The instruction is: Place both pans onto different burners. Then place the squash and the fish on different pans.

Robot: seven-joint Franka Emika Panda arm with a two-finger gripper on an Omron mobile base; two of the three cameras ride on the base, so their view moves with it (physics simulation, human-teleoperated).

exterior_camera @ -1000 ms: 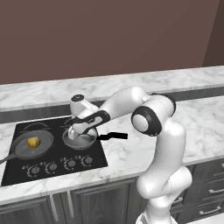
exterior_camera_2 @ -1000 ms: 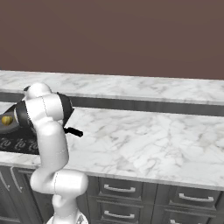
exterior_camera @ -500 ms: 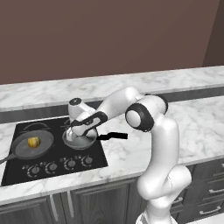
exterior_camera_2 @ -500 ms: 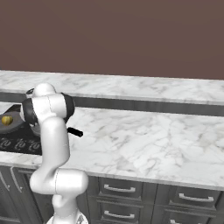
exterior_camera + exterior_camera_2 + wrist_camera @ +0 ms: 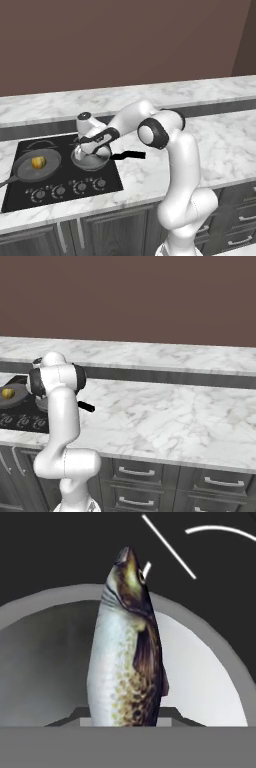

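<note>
The fish [image 5: 127,657], silvery with a mottled brown side, hangs in my gripper [image 5: 125,717], which is shut on its tail end. Its head points out over the shiny silver pan [image 5: 45,657] just beneath it. In the left base view my gripper [image 5: 87,149] is low over that silver pan [image 5: 91,161], which sits on a right-hand burner with its black handle [image 5: 128,155] pointing right. The dark grey skillet [image 5: 36,166] rests on the left burner and holds the yellow-orange squash [image 5: 38,162]. Skillet [image 5: 16,398] and squash [image 5: 7,392] also appear at the left edge of the right base view.
The black cooktop [image 5: 60,187] has a row of knobs [image 5: 70,188] along its front. Marble counter [image 5: 225,145] stretches right of it, with a raised ledge and brown wall behind. Dark drawers [image 5: 165,478] run below the counter.
The arm's elbow has swung slightly left. The hand stays low over the silver pan with the fish still gripped; pans and squash have not moved.
</note>
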